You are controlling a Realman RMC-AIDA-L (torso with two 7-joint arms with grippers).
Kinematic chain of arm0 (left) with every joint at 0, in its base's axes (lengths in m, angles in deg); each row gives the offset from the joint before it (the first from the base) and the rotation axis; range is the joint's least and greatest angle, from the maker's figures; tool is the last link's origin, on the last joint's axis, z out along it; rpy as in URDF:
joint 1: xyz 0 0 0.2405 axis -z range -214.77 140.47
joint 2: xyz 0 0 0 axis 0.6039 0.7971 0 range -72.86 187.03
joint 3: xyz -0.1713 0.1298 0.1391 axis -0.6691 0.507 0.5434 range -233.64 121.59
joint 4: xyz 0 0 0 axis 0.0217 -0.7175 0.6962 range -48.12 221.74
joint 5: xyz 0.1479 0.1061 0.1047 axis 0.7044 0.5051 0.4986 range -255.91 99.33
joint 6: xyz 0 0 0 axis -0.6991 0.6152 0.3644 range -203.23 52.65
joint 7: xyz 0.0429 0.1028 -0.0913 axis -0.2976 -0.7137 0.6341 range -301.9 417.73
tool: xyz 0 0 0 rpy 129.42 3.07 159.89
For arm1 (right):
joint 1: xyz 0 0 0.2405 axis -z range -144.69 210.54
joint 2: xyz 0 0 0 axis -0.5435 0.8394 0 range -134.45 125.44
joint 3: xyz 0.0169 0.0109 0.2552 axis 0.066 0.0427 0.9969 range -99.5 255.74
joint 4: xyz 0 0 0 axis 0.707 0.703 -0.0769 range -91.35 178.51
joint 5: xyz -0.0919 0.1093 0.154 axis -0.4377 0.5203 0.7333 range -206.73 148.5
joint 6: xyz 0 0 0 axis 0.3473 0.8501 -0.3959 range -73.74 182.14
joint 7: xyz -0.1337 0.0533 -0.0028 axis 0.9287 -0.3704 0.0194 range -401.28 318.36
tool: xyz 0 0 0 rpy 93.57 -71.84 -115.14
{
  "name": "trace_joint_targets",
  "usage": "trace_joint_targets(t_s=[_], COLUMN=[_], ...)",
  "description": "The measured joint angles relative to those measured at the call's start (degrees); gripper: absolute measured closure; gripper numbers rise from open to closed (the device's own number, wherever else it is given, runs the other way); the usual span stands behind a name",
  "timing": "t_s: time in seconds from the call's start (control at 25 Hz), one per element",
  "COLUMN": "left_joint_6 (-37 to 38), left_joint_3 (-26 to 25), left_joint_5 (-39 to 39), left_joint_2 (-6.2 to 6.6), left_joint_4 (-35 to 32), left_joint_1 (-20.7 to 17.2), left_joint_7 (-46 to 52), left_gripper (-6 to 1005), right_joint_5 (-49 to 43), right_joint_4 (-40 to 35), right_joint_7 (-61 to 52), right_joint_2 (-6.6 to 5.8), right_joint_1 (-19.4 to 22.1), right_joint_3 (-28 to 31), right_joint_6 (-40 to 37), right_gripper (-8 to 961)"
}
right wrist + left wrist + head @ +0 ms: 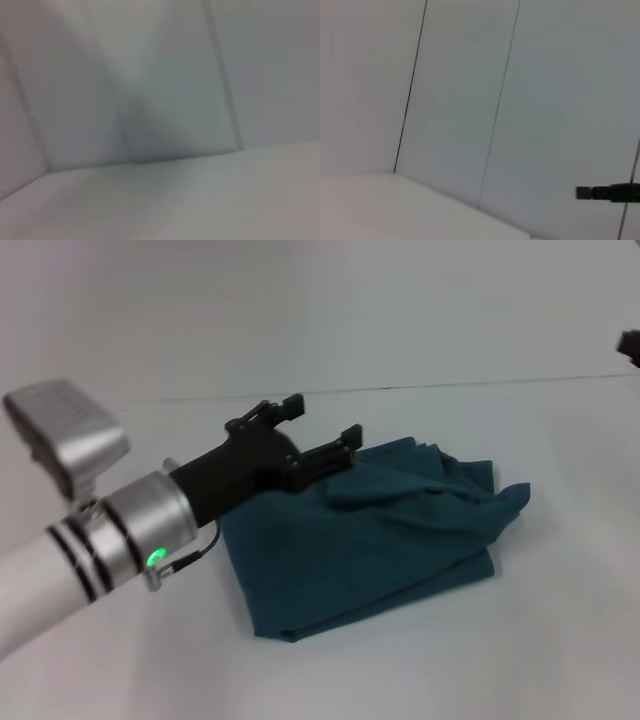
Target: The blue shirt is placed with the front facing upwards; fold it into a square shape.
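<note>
The blue shirt point(380, 540) lies on the white table point(480, 660) as a folded, roughly rectangular bundle with rumpled layers along its far side; no print shows. My left gripper point(320, 420) hovers over the bundle's far left corner, open, with nothing between its black fingers. Only a small black part of my right gripper point(630, 344) shows at the right edge of the head view, well away from the shirt. The same dark part appears far off in the left wrist view point(607, 192). Neither wrist view shows the shirt.
A pale wall point(400, 310) stands behind the table's far edge. The wrist views show only wall panels and bare tabletop point(200, 200), besides the dark gripper part in the left one.
</note>
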Motion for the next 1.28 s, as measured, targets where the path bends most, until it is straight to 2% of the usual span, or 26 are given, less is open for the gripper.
trace_joint_targets(t_s=[0.12,0.2,0.36,0.4,0.44,0.48,0.6,0.76,0.92,1.04,1.16,1.28], left_joint_6=[3.2,3.6,4.1,4.3,4.4,4.4,4.6,5.3,7.1,9.0,9.5,9.6], left_joint_3=[-0.4,-0.5,-0.5,-0.5,-0.6,-0.6,-0.6,-0.9,-3.5,-5.7,-6.4,-6.4], left_joint_5=[-2.8,-3.7,-4.4,-4.5,-4.5,-4.5,-4.5,-4.6,-4.6,-4.6,-4.6,-4.6], left_joint_2=[0.0,0.0,0.05,0.04,0.04,0.0,-0.01,0.08,0.28,0.33,0.23,0.2], left_joint_4=[-1.8,-2.5,-4.0,-4.1,-4.3,-4.5,-4.8,-4.5,-4.2,-4.4,-4.6,-4.9], left_joint_1=[-1.8,-2.7,-3.4,-3.6,-3.7,-3.8,-4.1,-5.5,-7.5,-9.1,-9.8,-10.1], left_joint_7=[-4.4,-5.4,-5.6,-5.6,-5.7,-5.7,-5.8,-5.8,-6.3,-7.6,-8.0,-8.0], left_gripper=[123,61,63,63,63,63,64,63,63,63,64,64], right_joint_5=[-2.3,-4.1,-10.7,-13.0,-15.7,-18.6,-27.9,-38.1,-44.2,-46.1,-45.8,-44.6], right_joint_4=[-6.6,-10.7,-14.4,-14.9,-15.2,-15.5,-15.3,-13.5,-12.0,-12.0,-11.2,-8.9], right_joint_7=[-11.7,-19.3,-30.8,-32.8,-34.0,-34.8,-34.7,-32.6,-31.3,-30.6,-30.5,-30.9], right_joint_2=[-2.51,-4.91,-9.53,-10.15,-10.18,-10.01,-7.63,-2.95,1.45,3.91,4.84,4.98], right_joint_1=[0.1,-0.7,-5.4,-7.4,-9.3,-11.6,-18.0,-24.1,-26.4,-26.4,-26.3,-26.5], right_joint_3=[-12.1,-19.6,-31.0,-33.4,-35.0,-36.4,-39.1,-42.9,-46.9,-49.6,-51.5,-53.2], right_joint_6=[-2.6,-5.4,-12.0,-13.4,-14.3,-15.4,-17.1,-16.5,-13.0,-10.1,-8.4,-6.1], right_gripper=[864,825,725,685,645,606,480,297,297,297,297,298])
